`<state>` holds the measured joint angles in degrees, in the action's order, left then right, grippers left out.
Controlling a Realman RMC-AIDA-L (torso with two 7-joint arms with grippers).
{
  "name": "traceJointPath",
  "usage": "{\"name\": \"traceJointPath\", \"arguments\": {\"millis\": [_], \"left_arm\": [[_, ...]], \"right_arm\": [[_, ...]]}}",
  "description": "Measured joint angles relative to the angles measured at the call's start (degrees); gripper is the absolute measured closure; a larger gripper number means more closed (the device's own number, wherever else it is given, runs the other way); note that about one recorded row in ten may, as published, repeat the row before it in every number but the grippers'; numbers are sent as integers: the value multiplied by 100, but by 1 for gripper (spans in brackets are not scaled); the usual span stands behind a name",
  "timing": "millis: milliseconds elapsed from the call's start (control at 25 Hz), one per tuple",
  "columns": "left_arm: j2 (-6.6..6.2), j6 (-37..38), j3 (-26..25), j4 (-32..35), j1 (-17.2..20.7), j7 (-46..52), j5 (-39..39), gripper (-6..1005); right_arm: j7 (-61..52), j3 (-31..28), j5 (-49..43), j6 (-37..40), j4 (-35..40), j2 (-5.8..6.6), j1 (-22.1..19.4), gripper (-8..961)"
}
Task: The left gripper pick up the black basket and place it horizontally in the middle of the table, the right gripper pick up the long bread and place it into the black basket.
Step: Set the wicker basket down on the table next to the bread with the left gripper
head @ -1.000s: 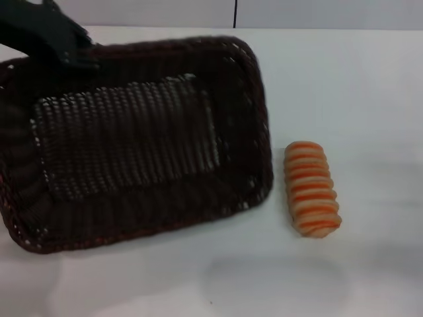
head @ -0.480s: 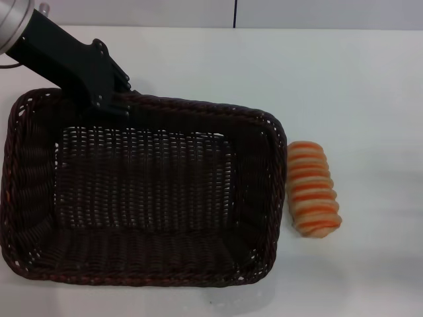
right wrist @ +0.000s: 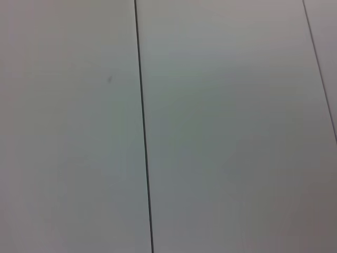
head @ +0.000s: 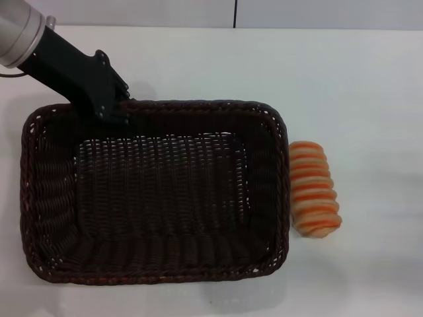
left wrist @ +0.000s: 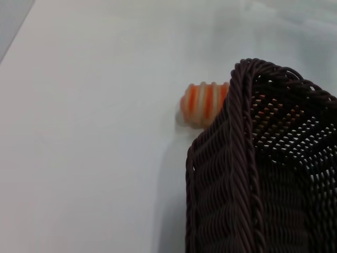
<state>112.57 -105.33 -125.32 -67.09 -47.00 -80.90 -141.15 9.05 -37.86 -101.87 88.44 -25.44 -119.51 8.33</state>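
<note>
The black basket (head: 281, 198) lies level on the white table (head: 357, 86), its long side running left to right, with nothing in it. My left gripper (head: 112, 109) is at the basket's far rim near the left corner and is shut on it; the fingertips merge with the dark weave. The long bread (head: 314, 188), tan with orange stripes, lies on the table just right of the basket, close to its right wall. The left wrist view shows the basket's corner (left wrist: 237, 174) and the bread (left wrist: 202, 103) behind it. My right gripper is out of view.
A dark seam (head: 235, 13) runs down the grey wall behind the table's far edge. The right wrist view shows only grey panels with a dark seam (right wrist: 143, 132). Bare white tabletop lies right of and beyond the bread.
The basket, tilted and raised a second ago, has come down level and shifted a little to the right with my left gripper on its far rim. The bread has not moved.
</note>
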Motion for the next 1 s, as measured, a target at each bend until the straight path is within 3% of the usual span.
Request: {"name": "traceJointPath", "arguments": {"millis": [320,520,600,720,960,1000], "left_arm": [[50,369,-7,108,25,-241,-163,827],[108,521,-199,-45,53,-374,-57,610],[124,553,-274,-81,59,-409,-7,590],[208,589,-879,-361,165,-712,593,582],[126,737,-1148,-421,403,-803,1314,587],[156,933,-1410,-443,520,-805,1574,587]], "right_arm": [[0,10,-1,15,-52,-3,-41,366],[0,8,-5,17,-90,4,-70,365],[0,7,-7,17,-90,4,-70,365],[0,7,-9,17,-90,6,-64,365],[0,31,-21,-16,-90,7,-44,366],[0,115,-34,-35,-132,7,-30,366]]}}
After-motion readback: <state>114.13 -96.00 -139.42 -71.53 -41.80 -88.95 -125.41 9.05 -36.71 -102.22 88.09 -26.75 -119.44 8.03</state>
